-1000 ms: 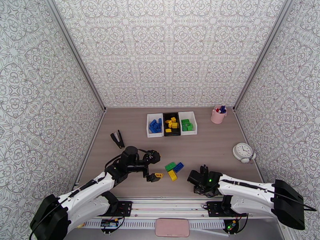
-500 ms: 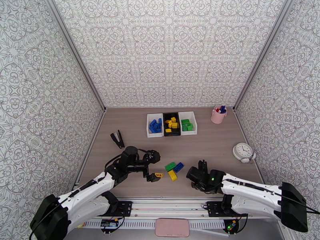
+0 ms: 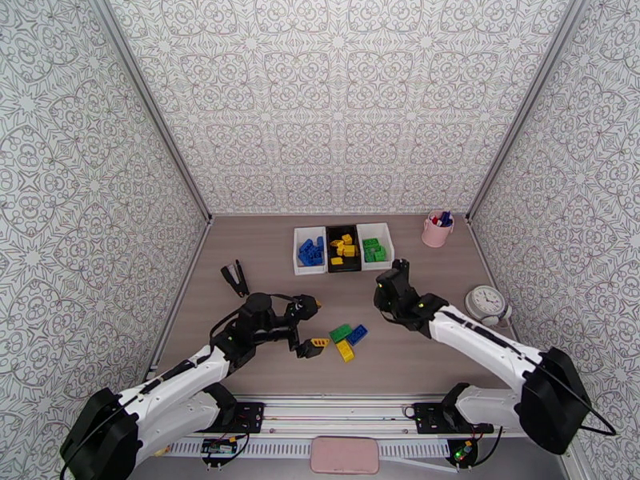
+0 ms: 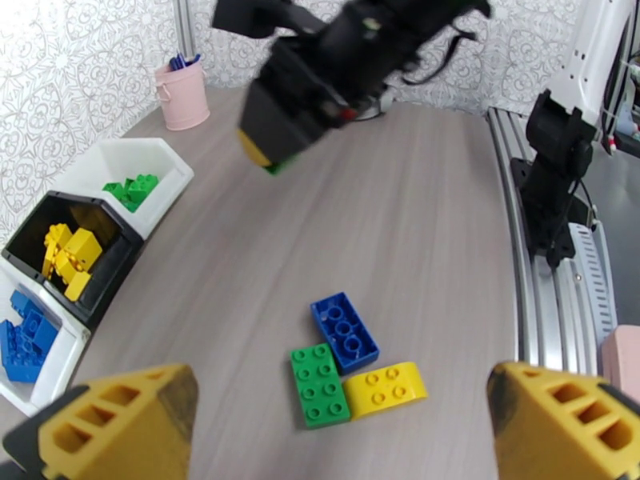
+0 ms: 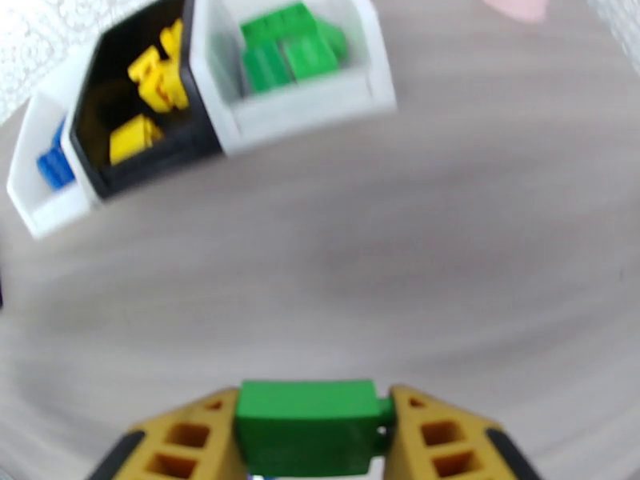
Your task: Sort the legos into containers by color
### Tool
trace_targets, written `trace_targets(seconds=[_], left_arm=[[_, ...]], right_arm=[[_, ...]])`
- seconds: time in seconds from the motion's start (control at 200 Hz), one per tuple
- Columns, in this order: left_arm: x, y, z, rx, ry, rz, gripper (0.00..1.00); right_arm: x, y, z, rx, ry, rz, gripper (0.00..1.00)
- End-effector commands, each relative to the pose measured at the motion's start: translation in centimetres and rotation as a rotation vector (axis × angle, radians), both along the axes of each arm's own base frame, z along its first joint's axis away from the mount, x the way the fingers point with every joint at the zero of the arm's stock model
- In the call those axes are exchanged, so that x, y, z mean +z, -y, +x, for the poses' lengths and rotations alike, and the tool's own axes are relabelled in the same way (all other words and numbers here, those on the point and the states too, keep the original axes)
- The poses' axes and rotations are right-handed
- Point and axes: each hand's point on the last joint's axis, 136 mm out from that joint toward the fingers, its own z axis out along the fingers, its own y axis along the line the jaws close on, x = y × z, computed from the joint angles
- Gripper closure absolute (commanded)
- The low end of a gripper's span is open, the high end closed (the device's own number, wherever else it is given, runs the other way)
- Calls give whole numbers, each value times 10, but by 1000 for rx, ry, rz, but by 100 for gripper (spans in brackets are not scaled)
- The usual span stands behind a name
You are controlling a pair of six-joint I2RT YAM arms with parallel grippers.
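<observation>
Accuracy matters: the right gripper [image 3: 392, 286], clamped on a green lego [image 5: 306, 430] short of the white container [image 5: 312, 106] of greens, should centre squarely over that opening and drop low before letting go, while the left gripper [image 3: 310, 323] hangs wide open above three loose legos [image 4: 346, 346].

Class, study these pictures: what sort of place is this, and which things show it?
Likely a robot test cell staged as a desk: patterned wall panels enclose a wood-grain table, a white left arm and right arm stand at its near edge, and a pink round pen cup sits on it.
</observation>
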Motion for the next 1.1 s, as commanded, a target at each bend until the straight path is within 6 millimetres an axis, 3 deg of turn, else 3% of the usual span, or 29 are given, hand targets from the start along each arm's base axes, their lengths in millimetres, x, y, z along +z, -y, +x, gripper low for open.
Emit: trace_targets(seconds=[0.0,0.27,0.52,0.7,0.785,0.935,1.095], left_arm=[[5,-3,6,46,14,-19,0],[16,-11,35,244,-22,-113,0],[26,-15,53,376,-1,-132,0],[24,-8,53,423,57,-80,0],[25,-7,52,439,64,-79,0],[16,-11,48,472,20,-38,0],[-5,-26,56,587,-121,126,0]], right_arm=[[32,-5,58,33,148,-30,63],[24,-2,146,12,154,-44,63],[4,6,184,5,126,-29,62],[-11,2,198,20,104,-26,59],[-9,0,199,32,104,-22,50],[7,-1,194,69,125,-38,28],[28,-1,169,129,153,-23,16]])
